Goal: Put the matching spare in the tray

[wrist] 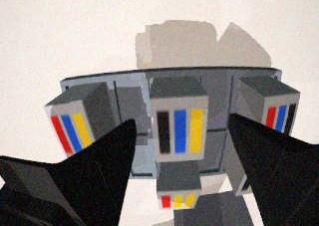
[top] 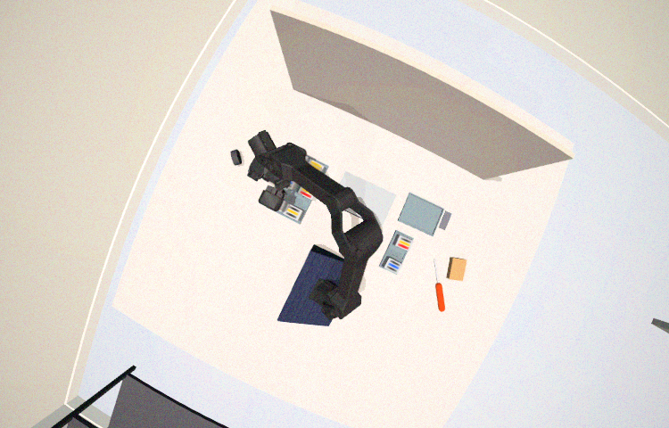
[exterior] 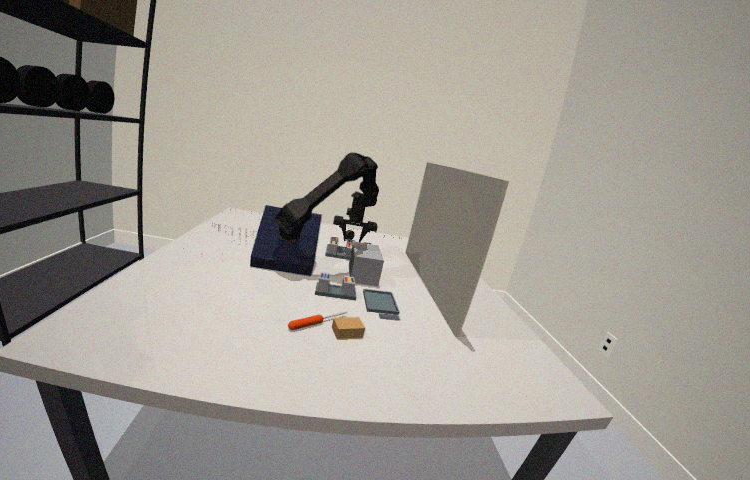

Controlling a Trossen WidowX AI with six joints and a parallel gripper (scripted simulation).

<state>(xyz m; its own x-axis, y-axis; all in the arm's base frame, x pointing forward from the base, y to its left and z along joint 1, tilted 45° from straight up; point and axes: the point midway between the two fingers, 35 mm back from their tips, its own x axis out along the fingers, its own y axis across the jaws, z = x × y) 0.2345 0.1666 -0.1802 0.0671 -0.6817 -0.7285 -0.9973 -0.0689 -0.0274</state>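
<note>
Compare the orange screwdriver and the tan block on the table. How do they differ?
The screwdriver is long and thin, with an orange handle and a thin grey shaft; the block is short, boxy and tan all over. The screwdriver lies nearer the table edge in the exterior view. Both lie loose, apart from the gripper.

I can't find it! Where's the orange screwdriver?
In the top view, the screwdriver lies on the table's right part, beside the little tan box.

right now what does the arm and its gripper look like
The arm is matte black all over, made of chunky rounded links with bulky joints, and stands on a dark navy base plate. No cables, labels or markings show. The gripper is black too, with two broad fingers that taper to blunt wedge tips.
</note>
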